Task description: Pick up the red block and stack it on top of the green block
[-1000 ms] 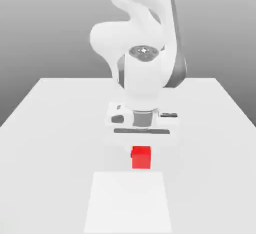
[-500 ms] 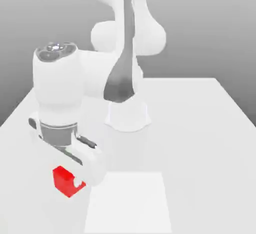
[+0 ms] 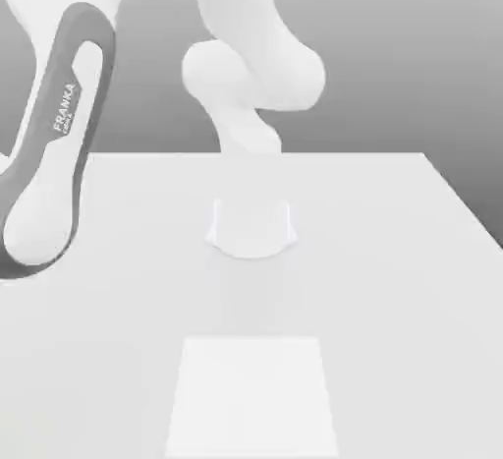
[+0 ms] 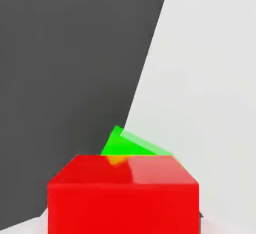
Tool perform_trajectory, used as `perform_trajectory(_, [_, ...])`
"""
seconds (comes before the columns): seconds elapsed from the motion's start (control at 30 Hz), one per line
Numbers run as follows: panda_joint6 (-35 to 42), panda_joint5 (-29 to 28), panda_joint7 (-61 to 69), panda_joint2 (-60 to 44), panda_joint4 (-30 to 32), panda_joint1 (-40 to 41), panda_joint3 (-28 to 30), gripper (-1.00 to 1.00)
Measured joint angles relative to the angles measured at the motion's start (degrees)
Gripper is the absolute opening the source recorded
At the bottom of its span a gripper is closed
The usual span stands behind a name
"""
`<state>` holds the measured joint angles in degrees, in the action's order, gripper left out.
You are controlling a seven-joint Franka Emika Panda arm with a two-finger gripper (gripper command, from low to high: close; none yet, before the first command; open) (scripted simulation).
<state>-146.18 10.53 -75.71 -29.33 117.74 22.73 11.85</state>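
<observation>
The red block (image 4: pixel 122 195) looms large and close in the hand view, a bright red cube seen from slightly above. Behind it peeks the green block (image 4: pixel 131 145); the red one hides most of it and I cannot tell whether they touch. The green block lies near the edge where the white table top (image 4: pixel 210 77) meets dark ground (image 4: pixel 65 52). In the exterior view, a grey-and-white arm link (image 3: pixel 54 133) reaches off the exterior view's left edge.
The arm's base (image 3: pixel 251 226) stands at the middle of the white table (image 3: pixel 393 251). A paler square patch (image 3: pixel 252 398) lies on the table in front of the base. The arm's shoulder (image 3: pixel 255 74) rises behind it.
The arm swung from the table's middle to the exterior view's left, carrying the red block with it. Hand and block have now left the exterior view.
</observation>
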Motion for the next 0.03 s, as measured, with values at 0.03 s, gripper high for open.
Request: perform_trajectory(0.03, [0.00,0.00,0.00,0.00,0.00,0.00,0.00,1.00])
